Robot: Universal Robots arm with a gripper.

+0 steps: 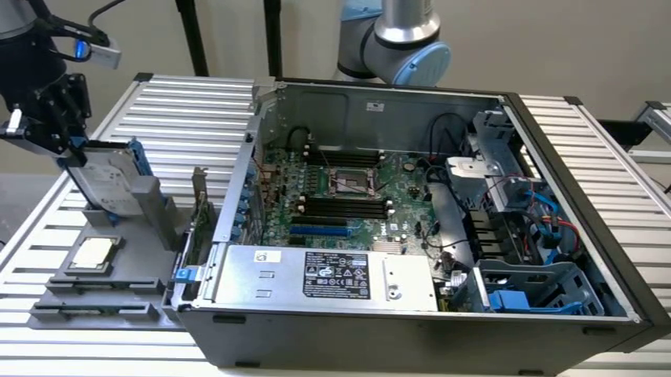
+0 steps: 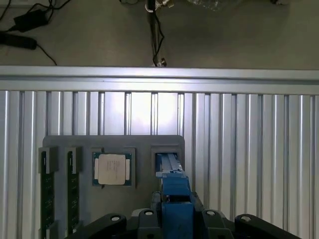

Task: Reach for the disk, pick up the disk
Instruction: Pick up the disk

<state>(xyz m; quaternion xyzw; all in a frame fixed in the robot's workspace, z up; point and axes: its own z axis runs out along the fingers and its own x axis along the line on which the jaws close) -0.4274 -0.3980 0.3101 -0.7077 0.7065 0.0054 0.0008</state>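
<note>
The disk (image 1: pixel 105 181) stands on edge, slightly tilted, in a slot of the grey holder plate (image 1: pixel 134 292) at the exterior view's left, its top edge between the fingers of the hand (image 1: pixel 75 153). The fingers are narrow and seem clamped on it, though their contact is hard to make out. The black hand comes down from above. The disk is silver-grey metal with blue rails, and the ribbed aluminium bench (image 1: pixel 188 110) lies beneath. A square silvery chip (image 1: pixel 93 253) lies flat just beside the slot.
</note>
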